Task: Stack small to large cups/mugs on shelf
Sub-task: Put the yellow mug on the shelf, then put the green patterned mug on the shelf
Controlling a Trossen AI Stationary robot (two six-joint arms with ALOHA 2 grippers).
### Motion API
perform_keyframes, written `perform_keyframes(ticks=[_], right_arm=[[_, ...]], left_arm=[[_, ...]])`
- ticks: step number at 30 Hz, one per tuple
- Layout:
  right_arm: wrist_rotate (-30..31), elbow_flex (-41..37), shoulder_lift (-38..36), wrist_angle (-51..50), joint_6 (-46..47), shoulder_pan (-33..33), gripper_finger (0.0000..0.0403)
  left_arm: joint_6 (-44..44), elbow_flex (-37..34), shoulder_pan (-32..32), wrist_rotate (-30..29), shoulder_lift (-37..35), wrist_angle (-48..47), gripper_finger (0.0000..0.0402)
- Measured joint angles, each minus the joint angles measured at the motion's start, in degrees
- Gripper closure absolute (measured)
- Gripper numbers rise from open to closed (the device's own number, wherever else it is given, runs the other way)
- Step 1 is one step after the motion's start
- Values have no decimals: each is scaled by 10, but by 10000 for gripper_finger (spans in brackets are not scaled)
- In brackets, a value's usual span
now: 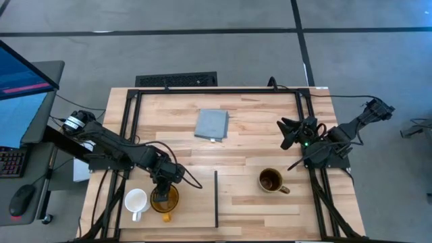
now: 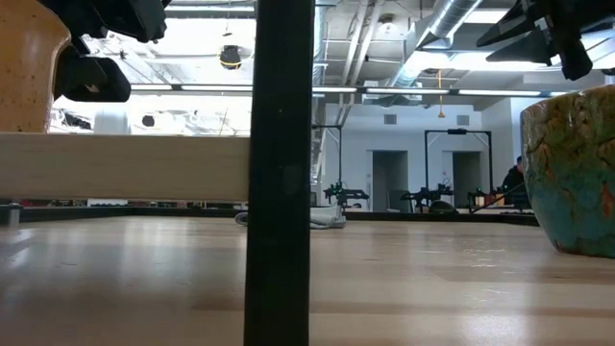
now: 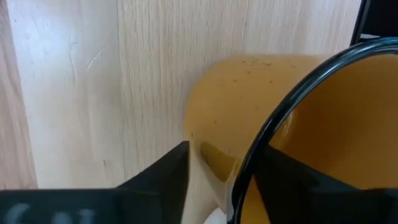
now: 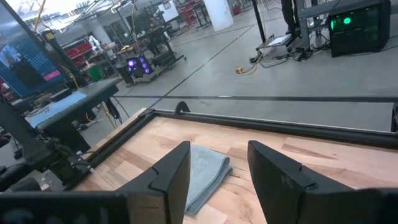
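Note:
The yellow-amber mug (image 1: 165, 200) stands on the pale wood shelf (image 1: 189, 209) at the near left, left of its black strip (image 1: 216, 199). The small white mug (image 1: 136, 201) stands beside it on the left. My left gripper (image 1: 162, 187) is opening around the yellow mug's wall. The dark brown mug (image 1: 271, 180) with a tan handle stands on the table right of the strip. My right gripper (image 1: 293, 132) is open and empty above the table's right side, beyond the brown mug. My left gripper straddles the yellow mug's wall at its dark rim (image 3: 258, 149), one finger (image 3: 292, 186) inside the mug and one (image 3: 158, 183) outside. It comes from above, slanting from the far left. In the low view the mug (image 2: 29, 67) stands upright, its base at the shelf's top.
A grey-blue folded pad (image 1: 212, 125) lies at the table's far middle. A black frame (image 1: 216, 91) runs along the far edge and both sides. The shelf board (image 2: 125, 165) stands raised above the tabletop on a black post (image 2: 281, 173).

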Motion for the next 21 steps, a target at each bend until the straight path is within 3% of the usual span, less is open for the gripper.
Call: perform_keyframes(ticks=[8, 21], right_arm=[[0, 0, 0, 0, -13, 0, 223], [0, 0, 0, 20, -13, 0, 223]], left_arm=[[37, 17, 6, 1, 0, -9, 161], [34, 142, 6, -30, 0, -177, 154]])
